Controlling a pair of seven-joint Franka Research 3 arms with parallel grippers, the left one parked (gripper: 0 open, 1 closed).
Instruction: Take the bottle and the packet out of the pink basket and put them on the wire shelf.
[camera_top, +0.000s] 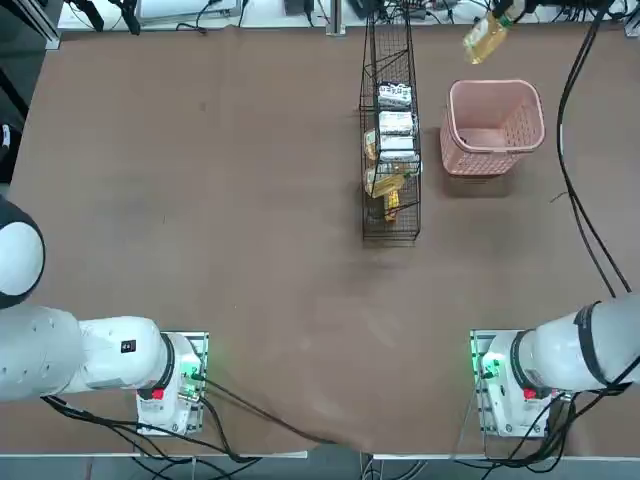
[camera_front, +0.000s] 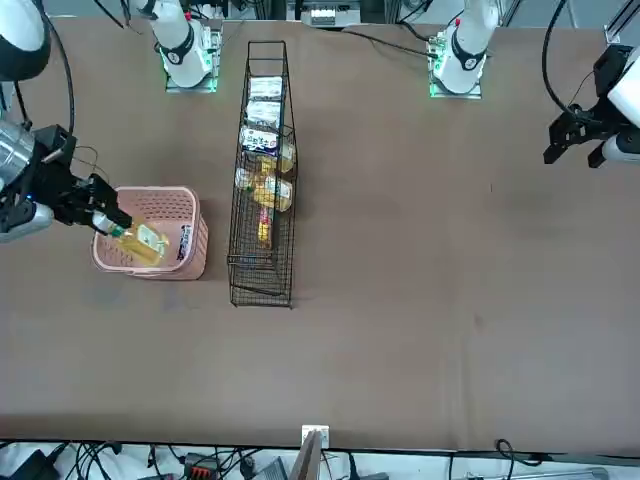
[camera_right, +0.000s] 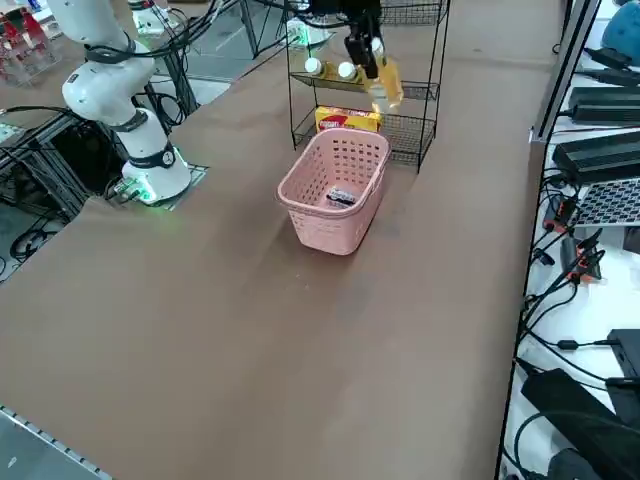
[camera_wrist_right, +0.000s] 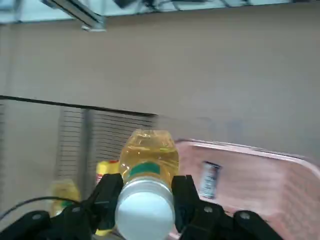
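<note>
One item is lifted: the right gripper (camera_wrist_right: 145, 200) has its fingers clamped on the white cap end of the small clear bottle of amber liquid (camera_front: 143, 241), above the squarish pink lattice basket (camera_right: 335, 190). Long axis tilts, base away from the gripper. Best carried sideways to the long black wire shelf (camera_top: 390, 140) (already part filled) and slid gently onto a tier from its open side; the whitish packet (camera_right: 341, 197) remains in the basket.
</note>
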